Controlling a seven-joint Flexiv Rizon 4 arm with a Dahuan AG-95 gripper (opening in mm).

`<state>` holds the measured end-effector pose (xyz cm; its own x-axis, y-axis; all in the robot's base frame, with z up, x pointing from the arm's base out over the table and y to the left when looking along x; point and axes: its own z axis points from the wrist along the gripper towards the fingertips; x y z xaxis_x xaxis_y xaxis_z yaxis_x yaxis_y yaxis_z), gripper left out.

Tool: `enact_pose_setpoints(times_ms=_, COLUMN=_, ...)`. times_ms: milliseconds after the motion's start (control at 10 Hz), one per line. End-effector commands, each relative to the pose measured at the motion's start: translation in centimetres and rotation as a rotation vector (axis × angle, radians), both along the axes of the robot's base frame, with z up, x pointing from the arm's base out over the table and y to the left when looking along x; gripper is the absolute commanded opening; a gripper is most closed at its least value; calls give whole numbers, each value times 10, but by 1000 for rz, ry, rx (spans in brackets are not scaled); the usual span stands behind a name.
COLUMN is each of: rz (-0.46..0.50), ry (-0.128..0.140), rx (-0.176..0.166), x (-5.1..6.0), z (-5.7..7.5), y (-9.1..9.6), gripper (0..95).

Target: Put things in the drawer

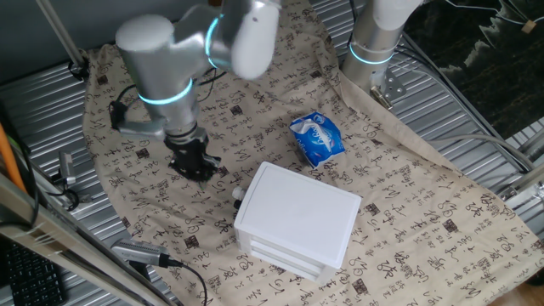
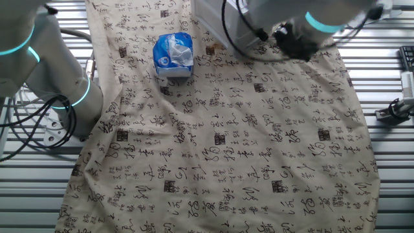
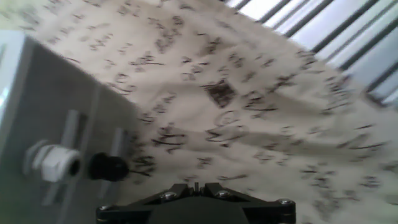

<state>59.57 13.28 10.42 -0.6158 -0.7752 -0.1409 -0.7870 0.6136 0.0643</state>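
The white stacked-drawer unit [image 1: 297, 217] stands in the middle of the cloth with all its drawers pushed in. Its front faces my gripper [image 1: 194, 163], which hangs low over the cloth a short way to the left of it. In the hand view the unit's front [image 3: 56, 106] fills the left side, with the small dark knob [image 3: 107, 167] of the lower drawer beside a white knob [image 3: 56, 165]. My gripper [image 3: 198, 186] shows at the bottom edge with its fingers together and nothing between them. In the other fixed view my gripper [image 2: 294, 42] is next to the unit [image 2: 217, 19]. No wooden block shows.
A blue and white packet [image 1: 317, 138] lies on the patterned cloth behind the unit and also shows in the other fixed view [image 2: 173, 55]. A second arm's base [image 1: 374, 42] stands at the back right. Ribbed metal table [image 1: 476, 102] surrounds the cloth, and cables lie at the front left.
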Motion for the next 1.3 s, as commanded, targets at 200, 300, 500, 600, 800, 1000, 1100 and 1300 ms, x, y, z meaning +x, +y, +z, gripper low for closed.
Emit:
enact_pose_setpoints(times_ms=200, rz=-379, ry=45, rx=-160, x=3, z=24, y=-38, gripper=0)
enact_pose_setpoints(times_ms=300, rz=-409, ry=67, rx=-124, x=0, z=27, y=-45, gripper=0)
enact_pose_setpoints(times_ms=500, rz=-395, ry=62, rx=-131, x=-3, z=30, y=-50, gripper=0)
enact_pose_setpoints(times_ms=600, rz=-391, ry=61, rx=-137, x=-4, z=30, y=-51, gripper=0)
enact_pose_setpoints(times_ms=800, rz=-386, ry=51, rx=-125, x=-4, z=30, y=-51, gripper=0)
enact_pose_setpoints(times_ms=1000, rz=-378, ry=52, rx=-119, x=-4, z=30, y=-51, gripper=0)
enact_pose_setpoints(times_ms=1100, rz=-373, ry=53, rx=-116, x=-4, z=30, y=-51, gripper=0)
enact_pose_setpoints(times_ms=1300, rz=-362, ry=58, rx=-118, x=-5, z=31, y=-51, gripper=0)
